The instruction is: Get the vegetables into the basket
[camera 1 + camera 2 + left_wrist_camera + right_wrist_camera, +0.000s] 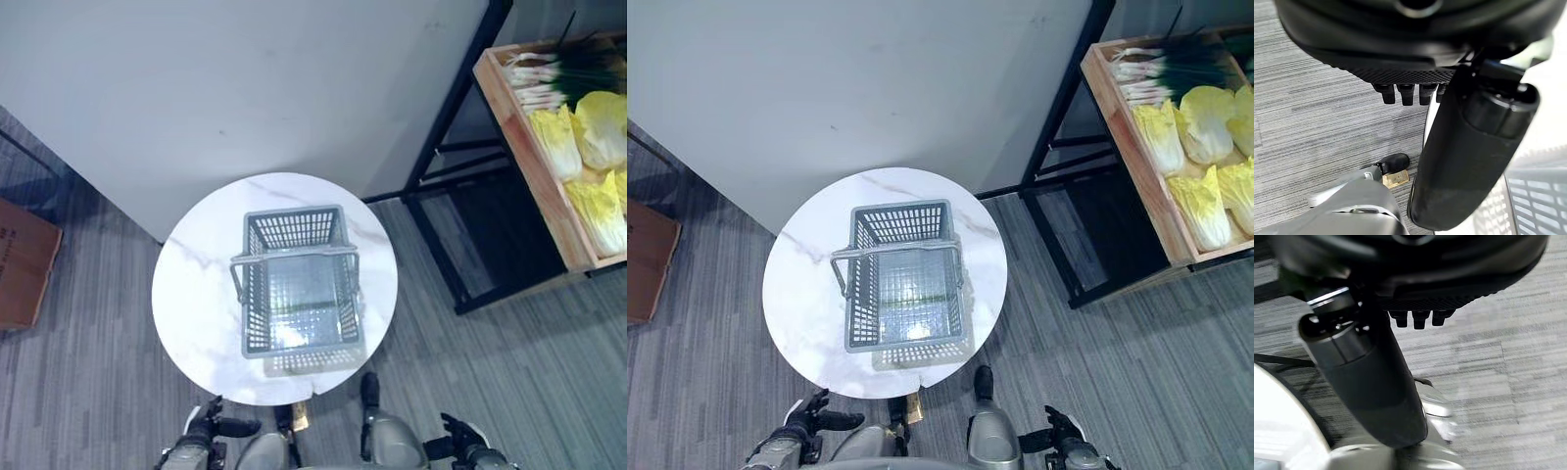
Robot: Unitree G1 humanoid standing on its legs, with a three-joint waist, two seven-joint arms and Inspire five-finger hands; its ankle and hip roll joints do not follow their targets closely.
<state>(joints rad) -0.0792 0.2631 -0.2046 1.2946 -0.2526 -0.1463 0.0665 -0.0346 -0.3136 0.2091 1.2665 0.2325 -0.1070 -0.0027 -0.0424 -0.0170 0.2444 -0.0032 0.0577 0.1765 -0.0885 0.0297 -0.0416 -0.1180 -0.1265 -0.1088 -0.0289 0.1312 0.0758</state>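
One basket, several vegetables

One grey basket point(299, 284) is sitting on the tabletop point(196, 294); at least five cabbages point(1205, 122) and one bunch of green onions point(1161, 64) are lying in one wooden crate point(1136, 171).

shop mock-up | wooden produce crate point(545, 176) | shopping basket point(299, 284)

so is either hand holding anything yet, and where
Nothing is held. The left hand and right hand hang low beside the table, fingers relaxed; the basket is empty and the vegetables sit in their crate.
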